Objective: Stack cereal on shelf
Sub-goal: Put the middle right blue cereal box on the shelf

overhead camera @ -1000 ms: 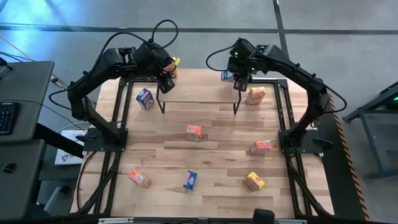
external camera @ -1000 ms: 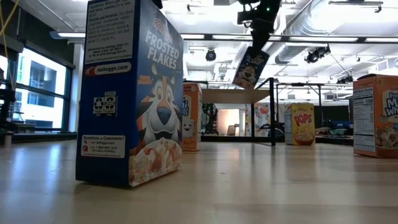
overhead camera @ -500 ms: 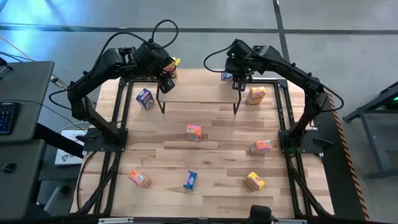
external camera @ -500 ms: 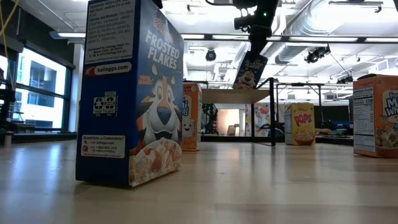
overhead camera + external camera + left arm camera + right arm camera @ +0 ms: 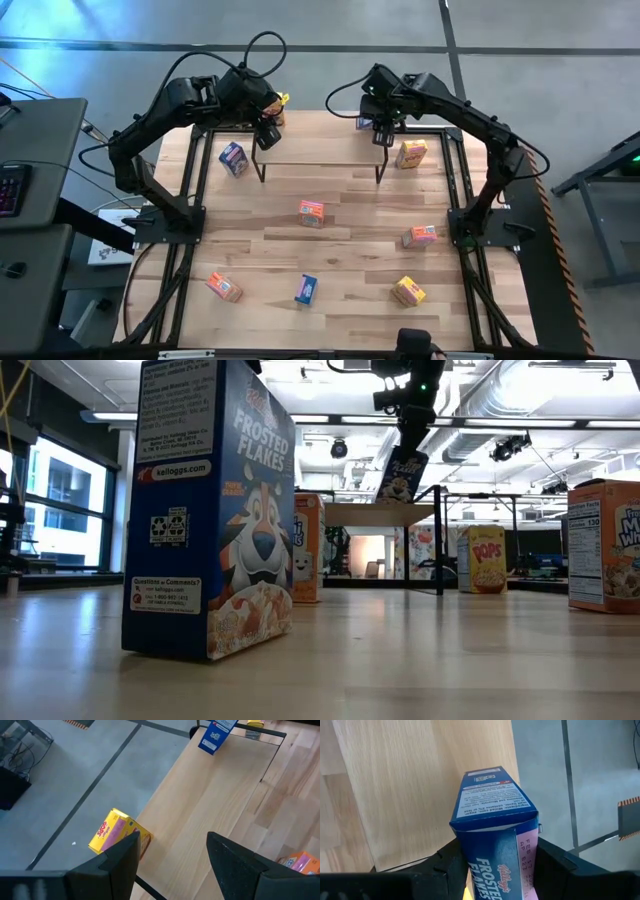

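The shelf [image 5: 320, 148] stands at the table's far side, a light plank on thin black legs. A yellow cereal box [image 5: 119, 833] stands on its far left corner. My left gripper [image 5: 172, 854] hovers open above the shelf's left end, just short of that box and touching nothing. My right gripper [image 5: 373, 120] is above the shelf's right end, shut on a blue cereal box [image 5: 402, 472]. Several more cereal boxes stand on the table. My right gripper pinches the blue box between its two fingers, one on each of two opposite faces near its upper end [image 5: 470, 845]. The fingers slant down from above. The box hangs tilted below them, its lower end [image 5: 398, 494] down at the shelf top.
A blue box [image 5: 233, 157] stands left of the shelf and a yellow one [image 5: 411, 153] right of it. Orange boxes [image 5: 312, 212] [image 5: 420, 236] stand mid-table. Near the front edge are an orange [image 5: 224, 287], a blue [image 5: 306, 290] and a yellow box [image 5: 408, 291].
My right gripper has sunk slightly and rolled a little. The blue box in it has come down slightly and now hangs more upright than before.
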### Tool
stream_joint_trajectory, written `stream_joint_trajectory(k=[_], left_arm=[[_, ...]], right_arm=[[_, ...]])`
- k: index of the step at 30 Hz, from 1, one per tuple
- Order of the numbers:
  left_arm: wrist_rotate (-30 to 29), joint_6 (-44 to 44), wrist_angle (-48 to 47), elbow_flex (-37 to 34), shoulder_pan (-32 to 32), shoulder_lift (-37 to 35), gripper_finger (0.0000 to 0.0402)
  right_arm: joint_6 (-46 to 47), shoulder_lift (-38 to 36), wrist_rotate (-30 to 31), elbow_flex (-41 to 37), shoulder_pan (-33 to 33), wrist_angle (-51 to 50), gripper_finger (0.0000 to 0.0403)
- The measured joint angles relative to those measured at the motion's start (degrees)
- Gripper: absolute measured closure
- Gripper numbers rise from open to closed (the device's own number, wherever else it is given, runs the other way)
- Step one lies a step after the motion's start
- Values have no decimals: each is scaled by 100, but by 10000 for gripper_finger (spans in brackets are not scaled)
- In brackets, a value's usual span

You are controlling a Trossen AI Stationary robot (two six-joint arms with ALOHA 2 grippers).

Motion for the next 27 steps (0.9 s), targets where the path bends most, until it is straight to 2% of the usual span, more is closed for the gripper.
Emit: stream_joint_trajectory(k=[27], left_arm=[[4,-3,26,2,0,0,181]], right_arm=[[-83,9,37,-13,-2,-1,233]])
